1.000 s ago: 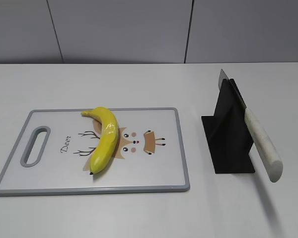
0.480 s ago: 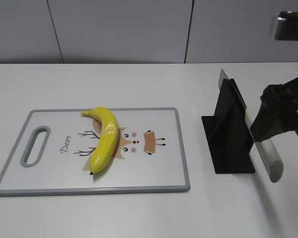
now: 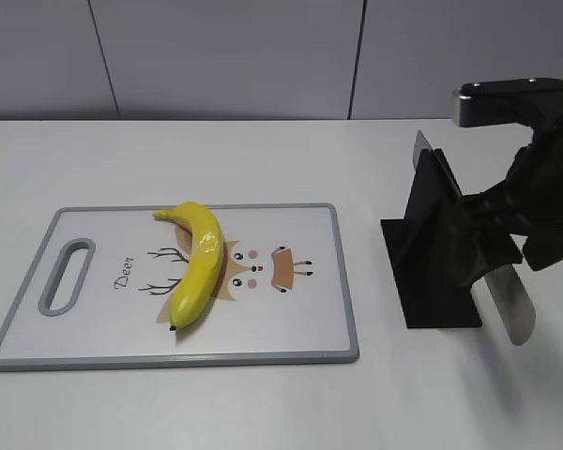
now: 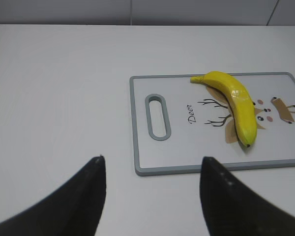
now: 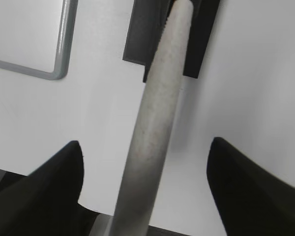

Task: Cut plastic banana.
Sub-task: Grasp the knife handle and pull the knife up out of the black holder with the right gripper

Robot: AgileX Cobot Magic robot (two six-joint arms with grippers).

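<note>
The yellow plastic banana (image 3: pixel 199 262) lies on the white, grey-rimmed cutting board (image 3: pixel 300 333), near its middle; it also shows in the left wrist view (image 4: pixel 237 105). A knife with a speckled white handle (image 5: pixel 157 118) rests in a black stand (image 3: pixel 430 253); its handle end (image 3: pixel 511 314) sticks out toward the front. My right gripper (image 5: pixel 145 147) is open with its jaws on either side of the handle, not touching it. My left gripper (image 4: pixel 152 169) is open and empty, above the bare table in front of the board's handle end.
The cutting board has a handle slot (image 3: pixel 66 276) at its left end and a deer drawing. The stand sits right of the board. The right arm (image 3: pixel 535 187) reaches in from the right edge. A grey wall stands behind the white table.
My right arm has come into view from the right and moved left and down over the knife handle. The banana, board and knife have not moved.
</note>
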